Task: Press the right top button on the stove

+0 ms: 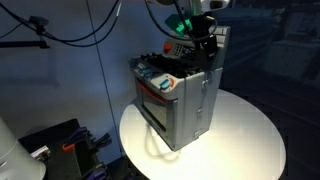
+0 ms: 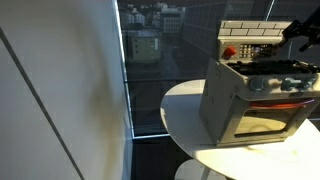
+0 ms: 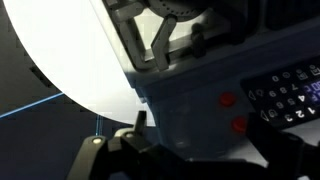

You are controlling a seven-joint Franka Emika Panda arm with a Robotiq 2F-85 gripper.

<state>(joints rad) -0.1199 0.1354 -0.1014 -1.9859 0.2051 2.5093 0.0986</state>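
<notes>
The grey toy stove (image 1: pixel 180 100) stands on a round white table (image 1: pixel 250 150); it also shows in an exterior view (image 2: pixel 250 100). My gripper (image 1: pixel 205 45) hangs in front of the stove's back wall, as both exterior views show (image 2: pixel 300 30). In the wrist view the stove's back wall (image 3: pixel 190 110) fills the lower right of the frame, very close. Two red buttons sit on it, one (image 3: pixel 228 99) above the other (image 3: pixel 240 124). My gripper (image 3: pixel 200 138) shows dark fingers apart at the bottom, with nothing between them but the wall. A black burner grate (image 3: pixel 170 35) shows at the top.
A dark keypad panel (image 3: pixel 285 95) sits beside the red buttons. The table edge curves away to the left of the stove (image 3: pixel 60 60). Black cables hang behind (image 1: pixel 60 35), and a window wall stands beyond the table (image 2: pixel 150 60).
</notes>
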